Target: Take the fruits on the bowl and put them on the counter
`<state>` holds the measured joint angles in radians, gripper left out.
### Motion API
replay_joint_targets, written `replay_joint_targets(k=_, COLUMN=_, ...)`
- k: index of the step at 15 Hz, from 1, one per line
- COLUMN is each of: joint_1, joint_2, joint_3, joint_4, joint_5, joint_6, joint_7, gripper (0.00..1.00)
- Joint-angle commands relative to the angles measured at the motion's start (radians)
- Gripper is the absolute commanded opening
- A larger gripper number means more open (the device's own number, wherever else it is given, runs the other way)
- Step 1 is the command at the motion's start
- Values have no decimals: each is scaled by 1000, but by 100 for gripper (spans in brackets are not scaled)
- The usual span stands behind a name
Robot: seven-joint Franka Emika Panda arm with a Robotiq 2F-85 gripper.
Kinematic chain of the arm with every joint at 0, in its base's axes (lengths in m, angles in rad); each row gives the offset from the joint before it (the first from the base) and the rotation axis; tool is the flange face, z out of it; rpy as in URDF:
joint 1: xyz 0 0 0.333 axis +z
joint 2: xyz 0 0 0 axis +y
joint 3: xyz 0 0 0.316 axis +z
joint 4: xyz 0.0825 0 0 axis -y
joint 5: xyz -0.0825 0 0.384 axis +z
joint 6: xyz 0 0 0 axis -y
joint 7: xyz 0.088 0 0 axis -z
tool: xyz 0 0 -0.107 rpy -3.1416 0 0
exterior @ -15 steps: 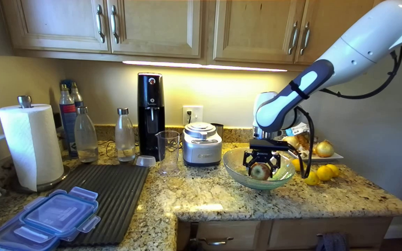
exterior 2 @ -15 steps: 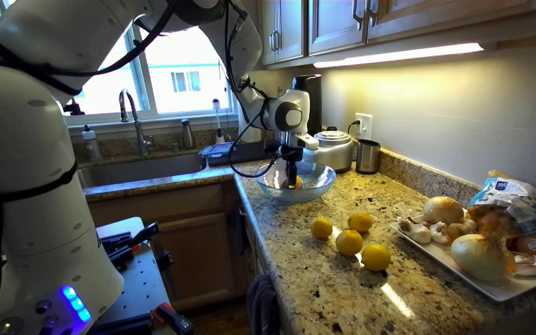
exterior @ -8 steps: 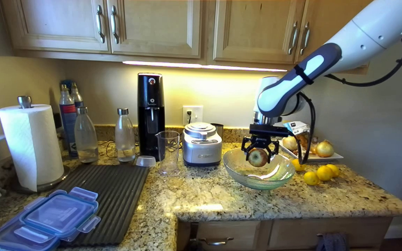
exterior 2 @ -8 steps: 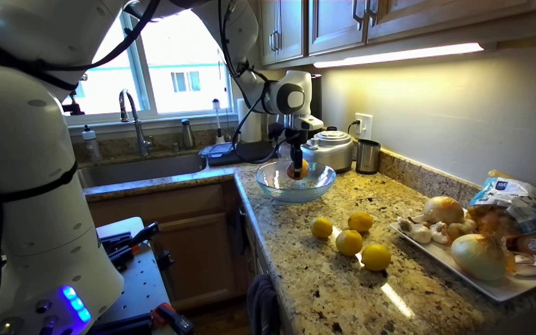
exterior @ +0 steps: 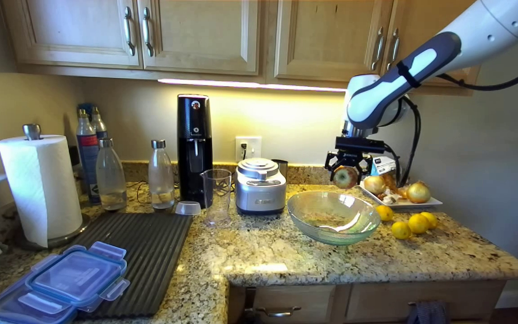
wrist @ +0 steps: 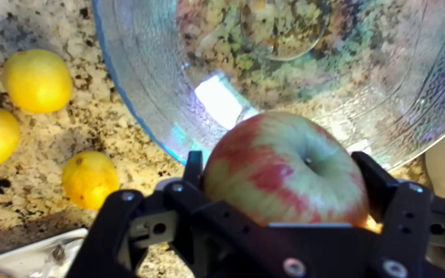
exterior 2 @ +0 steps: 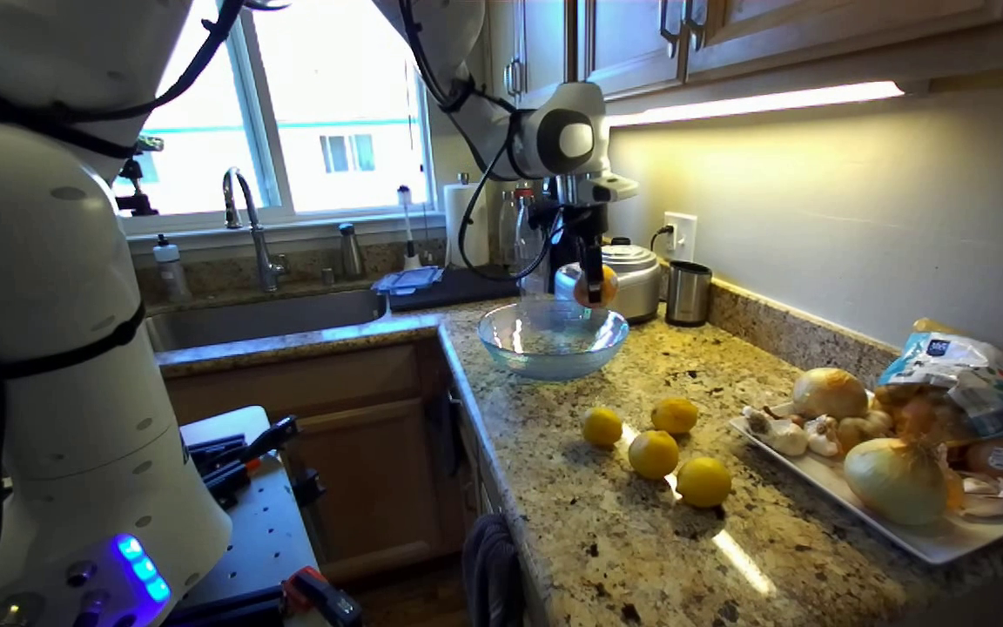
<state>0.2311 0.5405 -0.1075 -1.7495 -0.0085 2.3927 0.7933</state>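
While the gripper is hanging above the granite counter, its jaws are pinching a red and pale-green apple, one black fingertip pressing on either side of the fruit. The apple's dimpled end is showing in the wrist view. In an exterior view, the apple is hovering higher than the rim of the wide, greenish glass bowl, toward its far side and apart from the glass. The bowl is sitting upright on the counter. Four lemons are lying on the counter just to the right of the bowl. On the far right, a white plate is holding yellow onions and garlic, and a printed bag is lying beside the onions. To the left of the bowl, a silver kitchen appliance is standing on the counter; a black soda maker is towering farther left, a clear beaker standing at its right. On the near left, snap-lock lids are lying partly on a dark ribbed drying mat, and a paper towel roll is standing farther back.
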Motion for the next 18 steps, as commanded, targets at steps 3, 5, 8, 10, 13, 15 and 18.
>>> replay_joint_targets(k=3, joint_1=-29, joint_2=-88, joint_3=-72, joint_4=-96, joint_5=-66, joint_6=20, joint_7=87, gripper=68)
replay_joint_targets(k=5, joint_1=-48, joint_2=-87, joint_3=-91, joint_4=-113, joint_5=-75, joint_6=23, joint_7=114, gripper=68)
replay_joint_targets(k=8, joint_1=-77, joint_2=-74, joint_3=-108, joint_4=-143, joint_5=-73, joint_6=25, joint_7=141, gripper=68)
replay_joint_targets(k=10, joint_1=-97, joint_2=-63, joint_3=-109, joint_4=-168, joint_5=-63, joint_6=30, joint_7=148, gripper=68)
replay_joint_targets(k=13, joint_1=-124, joint_2=-46, joint_3=-99, joint_4=-201, joint_5=-41, joint_6=51, joint_7=152, gripper=68)
replay_joint_targets(k=15, joint_1=-143, joint_2=-29, joint_3=-86, joint_4=-216, joint_5=-10, joint_6=67, joint_7=142, gripper=68)
replay_joint_targets(k=18, joint_1=-156, joint_2=13, joint_3=-72, joint_4=-221, joint_5=39, joint_6=109, joint_7=133, gripper=68)
